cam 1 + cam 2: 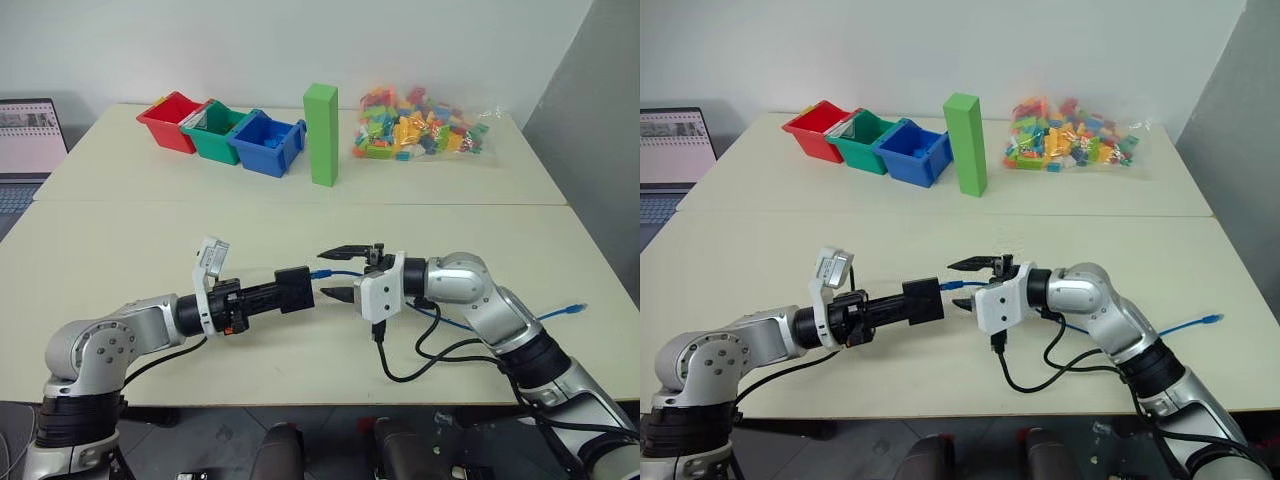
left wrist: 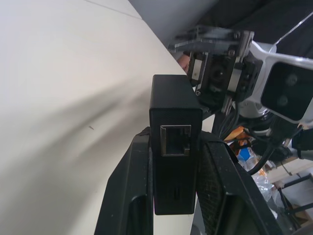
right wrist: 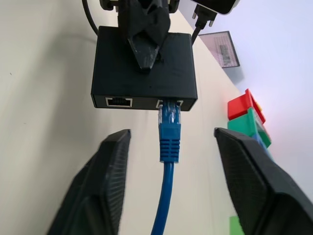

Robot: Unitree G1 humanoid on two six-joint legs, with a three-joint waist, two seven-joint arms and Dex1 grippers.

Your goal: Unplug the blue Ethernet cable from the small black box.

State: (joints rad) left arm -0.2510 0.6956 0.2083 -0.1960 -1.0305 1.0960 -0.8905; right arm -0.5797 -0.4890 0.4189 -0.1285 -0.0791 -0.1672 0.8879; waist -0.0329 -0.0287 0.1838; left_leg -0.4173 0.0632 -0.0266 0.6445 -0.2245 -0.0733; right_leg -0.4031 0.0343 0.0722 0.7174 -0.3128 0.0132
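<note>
left gripper [image 1: 285, 291]: clamped tight on the small black box [image 1: 295, 288], one finger on each flat side, held well above the table [image 1: 120, 240] and pointing across toward the other arm

small black box: pinched in the left fingers [image 2: 124, 196]; the face turned to the right gripper has two ports, one empty, one with the plug in it. No brand or lettering I can make out on it

right gripper [image 1: 338, 272]: jaws wide apart, nothing in them, facing the box from just beside it; the plug sits between the fingers [image 3: 100, 181] without touching either one

blue Ethernet cable [image 3: 168, 147]: plug still seated in the box's port, cord runs back between the right fingers, under the right arm and out across the table, its free plug lying well off on the right arm's side

far side of the table, well beyond both grippers: red bin [image 1: 170, 122], green bin [image 1: 215, 130], blue bin [image 1: 268, 145] in a touching row, an upright green block [image 1: 322, 134], a clear bag of coloured bricks [image 1: 420, 128]

laptop [image 1: 25, 140]: off the table's left edge, screen text too small to read
</note>
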